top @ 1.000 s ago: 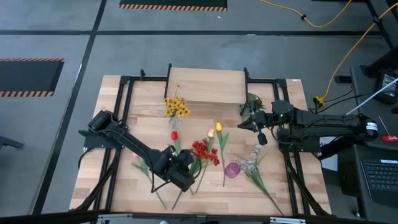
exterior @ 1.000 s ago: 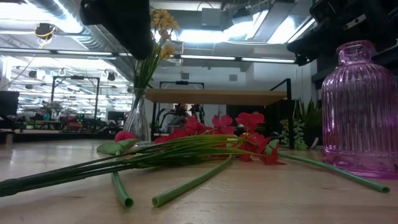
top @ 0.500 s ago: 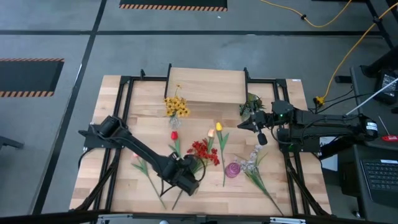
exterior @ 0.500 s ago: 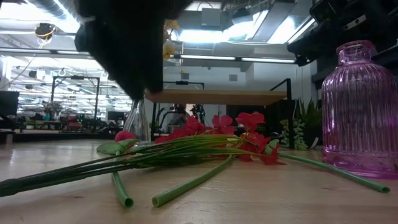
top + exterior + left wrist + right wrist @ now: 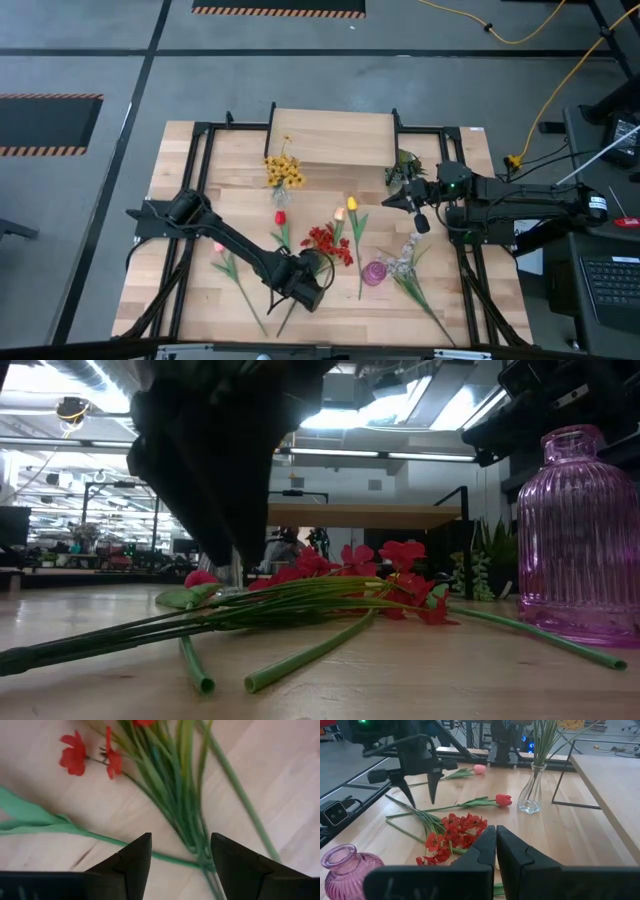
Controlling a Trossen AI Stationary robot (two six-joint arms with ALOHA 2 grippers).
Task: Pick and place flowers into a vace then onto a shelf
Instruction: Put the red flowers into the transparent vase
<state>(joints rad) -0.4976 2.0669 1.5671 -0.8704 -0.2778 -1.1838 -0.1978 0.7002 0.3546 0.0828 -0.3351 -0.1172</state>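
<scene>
Nearest the front edge of the surface (image 5: 180,300), the left end effector (image 5: 181,851) hangs over the bundled green stems of the red spray (image 5: 330,243), fingers about half open with the stems between them, nothing pinched yet. The risk from here: that bundle is several thin stems lying flat beside a separate tulip stem (image 5: 240,795), so a close could catch only some of them, or drag the neighbour along. The pink ribbed vase (image 5: 373,272) sits just beside on the right, easy to knock. Further back, the right end effector (image 5: 495,840) waits with fingers pressed together, holding nothing. Beyond it, a yellow spray (image 5: 284,172) already stands in a clear vase (image 5: 529,795) in front of the shelf (image 5: 330,138).
</scene>
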